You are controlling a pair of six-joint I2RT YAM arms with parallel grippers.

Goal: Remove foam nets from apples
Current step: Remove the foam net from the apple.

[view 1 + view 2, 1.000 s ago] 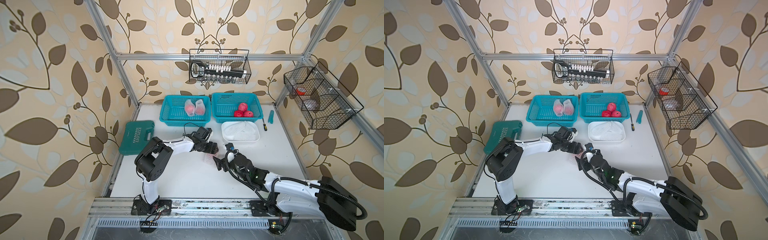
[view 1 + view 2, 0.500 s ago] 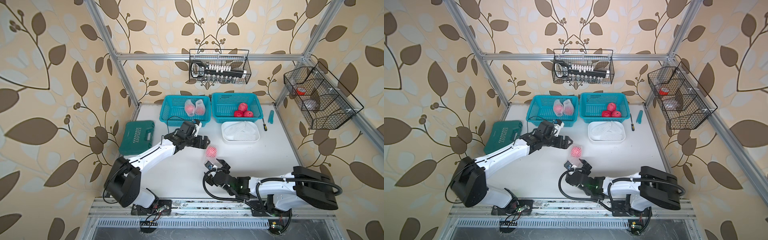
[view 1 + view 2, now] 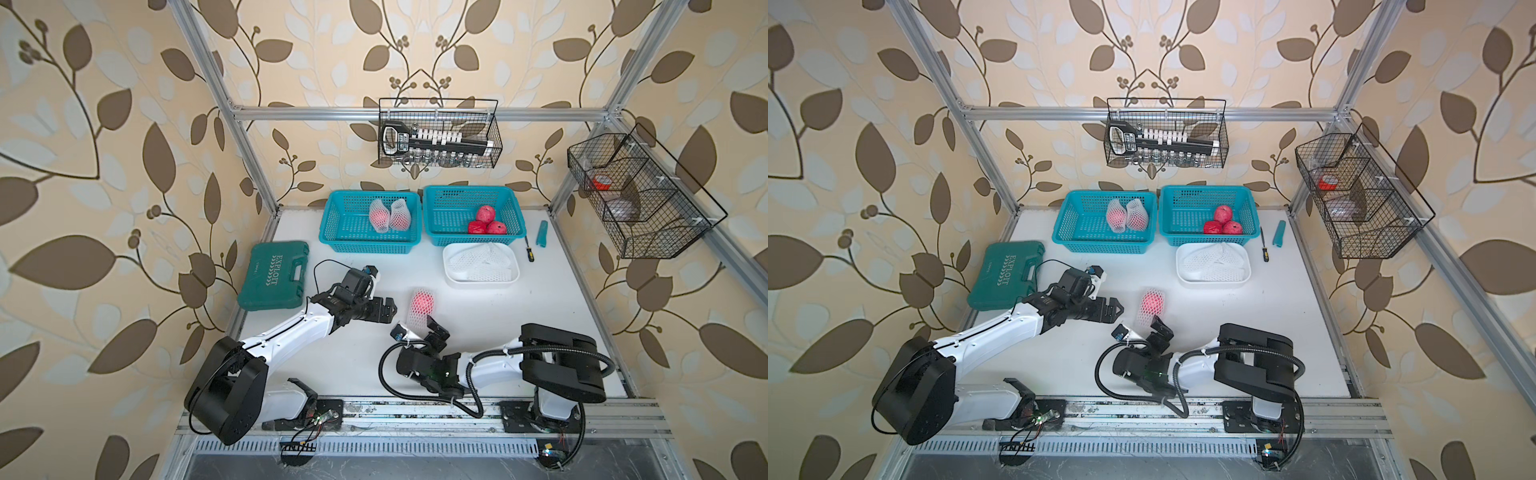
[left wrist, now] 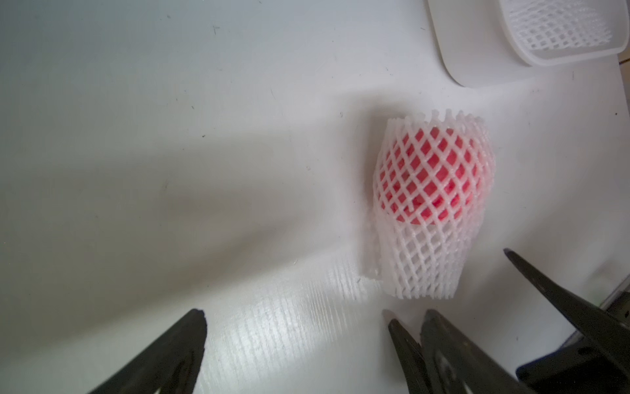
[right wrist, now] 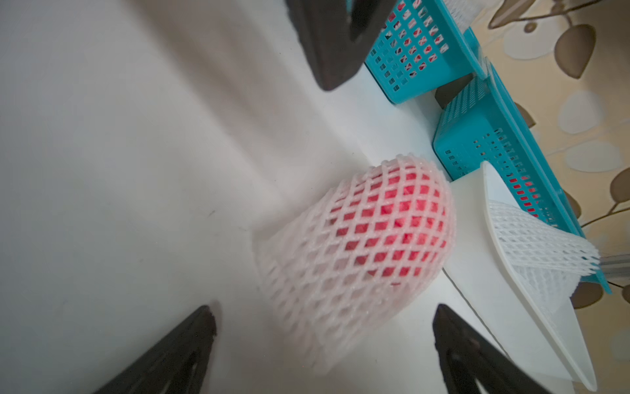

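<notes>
Three apples (image 3: 486, 222) are bared; one netted apple (image 3: 422, 305) at the bench (image 3: 540, 324) middle and two basketed are left. The left tool (image 3: 390, 309) and right tool (image 3: 417, 331) are held wide, empty.

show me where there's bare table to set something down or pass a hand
Widest bare table: right of the white tray, beyond the right arm. Also between it and the left arm, and a strip between the left basket and the netted apple. Crowded: around that apple, with the left gripper and right gripper close by.
</notes>
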